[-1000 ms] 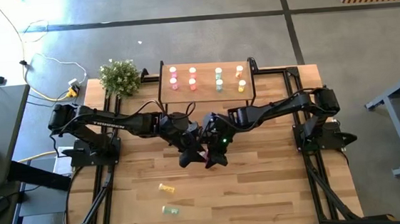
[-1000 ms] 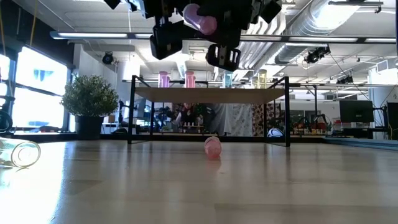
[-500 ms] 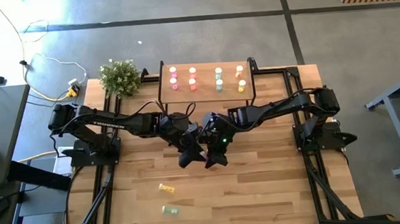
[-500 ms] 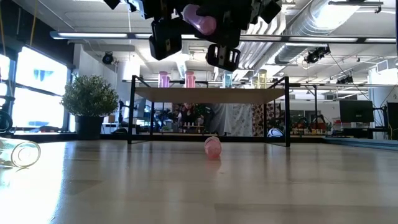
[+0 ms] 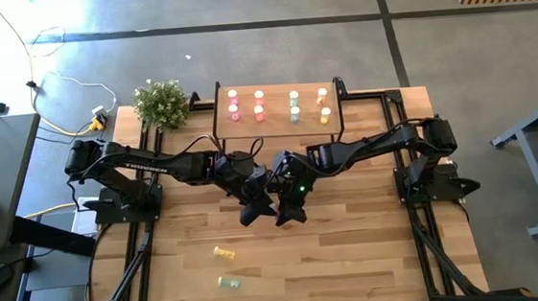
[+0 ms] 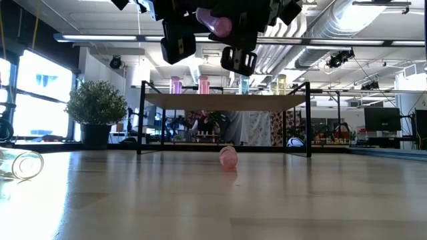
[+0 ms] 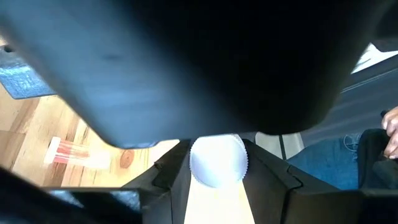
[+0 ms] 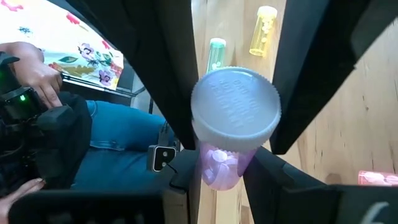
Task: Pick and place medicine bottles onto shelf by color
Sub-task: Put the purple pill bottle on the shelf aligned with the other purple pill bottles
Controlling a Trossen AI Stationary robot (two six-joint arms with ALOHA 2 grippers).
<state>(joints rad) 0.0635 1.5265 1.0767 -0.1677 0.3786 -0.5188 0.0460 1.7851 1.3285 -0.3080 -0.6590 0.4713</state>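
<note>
A pink medicine bottle [image 6: 215,21] with a white cap hangs high over the table's middle, between my two grippers. My left gripper [image 5: 257,209] and my right gripper [image 5: 291,211] stand side by side, both shut on it. The shelf [image 5: 281,123] at the far edge carries pink, red-orange, pale green and yellow bottles standing upright. Another pink bottle [image 6: 228,157] lies on its side on the table under the grippers. A yellow one [image 5: 223,254] and a green one [image 5: 229,281] lie nearer the front edge. My left gripper pinches the bottle's white cap [image 7: 217,160] by its ribbed rim between its two fingers [image 7: 177,177]. The cap's top faces the wrist camera. The bottle is lifted clear of the table. My right gripper pinches the pink body [image 8: 221,165] just below the cap between its two fingers [image 8: 273,183]. The bottle sits tilted and high above the table, as the low view shows.
A potted plant [image 5: 160,103] stands at the far left corner, beside the shelf. A clear bottle [image 6: 20,165] lies at the table's left in the low view. A seated person's hands and jeans [image 8: 106,149] show beyond the table.
My left gripper has shut on the cap of the pink bottle that my right gripper holds. Both arms and the bottle have stayed where they were.
</note>
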